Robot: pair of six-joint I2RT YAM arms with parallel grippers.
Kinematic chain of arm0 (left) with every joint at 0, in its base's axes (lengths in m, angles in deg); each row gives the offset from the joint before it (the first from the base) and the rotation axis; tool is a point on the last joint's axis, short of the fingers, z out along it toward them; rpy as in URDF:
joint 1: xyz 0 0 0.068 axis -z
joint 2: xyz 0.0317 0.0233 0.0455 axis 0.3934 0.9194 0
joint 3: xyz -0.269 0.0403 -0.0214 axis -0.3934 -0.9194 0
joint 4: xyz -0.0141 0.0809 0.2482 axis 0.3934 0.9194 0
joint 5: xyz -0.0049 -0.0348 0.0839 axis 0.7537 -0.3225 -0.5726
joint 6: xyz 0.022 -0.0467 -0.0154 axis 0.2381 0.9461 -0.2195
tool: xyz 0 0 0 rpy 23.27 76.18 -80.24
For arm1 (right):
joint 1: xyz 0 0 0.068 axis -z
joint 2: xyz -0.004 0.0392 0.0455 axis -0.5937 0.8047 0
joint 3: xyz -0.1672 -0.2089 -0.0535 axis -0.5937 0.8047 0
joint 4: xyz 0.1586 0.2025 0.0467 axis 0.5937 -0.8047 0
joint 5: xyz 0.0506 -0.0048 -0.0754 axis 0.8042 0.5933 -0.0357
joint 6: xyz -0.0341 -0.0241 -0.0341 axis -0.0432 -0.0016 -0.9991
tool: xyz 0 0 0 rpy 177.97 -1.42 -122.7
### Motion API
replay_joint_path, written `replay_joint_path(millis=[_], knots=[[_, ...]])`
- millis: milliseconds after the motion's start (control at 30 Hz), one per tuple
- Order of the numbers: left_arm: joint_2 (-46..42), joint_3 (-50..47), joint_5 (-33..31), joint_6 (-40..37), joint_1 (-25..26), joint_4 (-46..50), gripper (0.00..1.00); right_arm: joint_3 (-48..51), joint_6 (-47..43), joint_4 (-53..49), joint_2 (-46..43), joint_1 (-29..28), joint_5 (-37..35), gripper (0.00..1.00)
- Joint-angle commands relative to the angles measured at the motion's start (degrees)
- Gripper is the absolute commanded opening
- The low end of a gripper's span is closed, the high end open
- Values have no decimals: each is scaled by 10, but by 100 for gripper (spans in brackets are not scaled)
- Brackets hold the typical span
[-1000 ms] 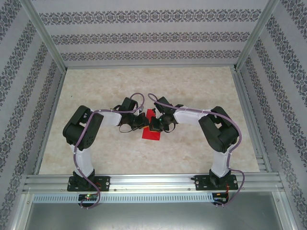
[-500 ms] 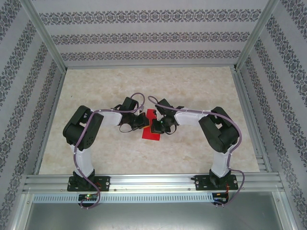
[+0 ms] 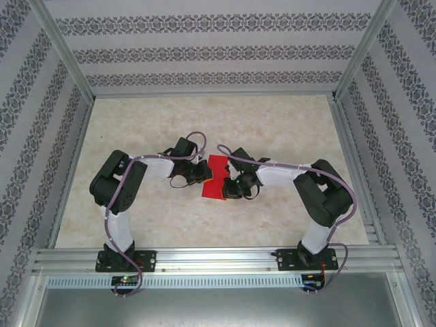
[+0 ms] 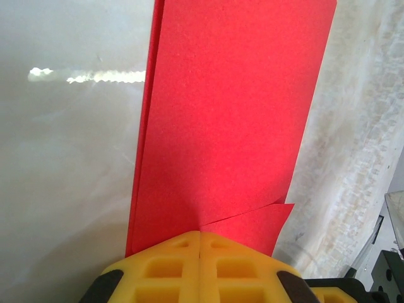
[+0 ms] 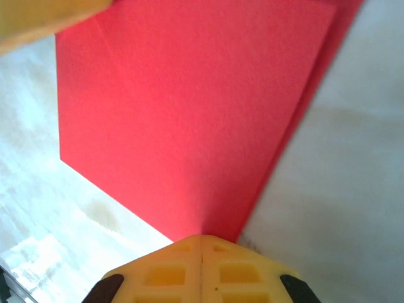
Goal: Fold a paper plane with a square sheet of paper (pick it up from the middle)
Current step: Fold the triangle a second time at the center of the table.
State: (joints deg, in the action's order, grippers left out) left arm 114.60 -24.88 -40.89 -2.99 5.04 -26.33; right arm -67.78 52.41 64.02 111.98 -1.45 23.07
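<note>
The square sheet of paper [image 3: 216,168] is bright red and folded over on itself, lying between my two grippers at the middle of the table. In the left wrist view the paper [image 4: 227,113] runs up from my left gripper [image 4: 200,233], whose yellow fingers are shut on its near edge, where a small flap sticks out to the right. My right gripper [image 5: 201,238] is shut on a corner of the paper [image 5: 189,113]. From above, the left gripper [image 3: 204,173] and right gripper [image 3: 227,185] pinch the sheet from opposite sides.
The pale marble-patterned table top [image 3: 272,129] lies open around the arms. An aluminium frame rail [image 3: 218,257] runs along the near edge, with patterned walls at the back and sides. A yellow fingertip of the left gripper [image 5: 44,16] shows in the right wrist view.
The right arm has swung outward to the right and its gripper has slid toward the near side of the paper. More red surface now shows between the grippers. The left arm has stayed put.
</note>
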Motion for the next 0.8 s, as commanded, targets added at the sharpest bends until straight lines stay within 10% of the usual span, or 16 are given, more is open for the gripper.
replay_joint_path(millis=[0, 767], knots=[[27, -9, -62, -4, 3, 60, 0, -20, -14, -47, -28, -1, -7, 5], [30, -11, -72, -2, 2, 69, 0, -69, -11, -27, 73, -3, -10, 5]])
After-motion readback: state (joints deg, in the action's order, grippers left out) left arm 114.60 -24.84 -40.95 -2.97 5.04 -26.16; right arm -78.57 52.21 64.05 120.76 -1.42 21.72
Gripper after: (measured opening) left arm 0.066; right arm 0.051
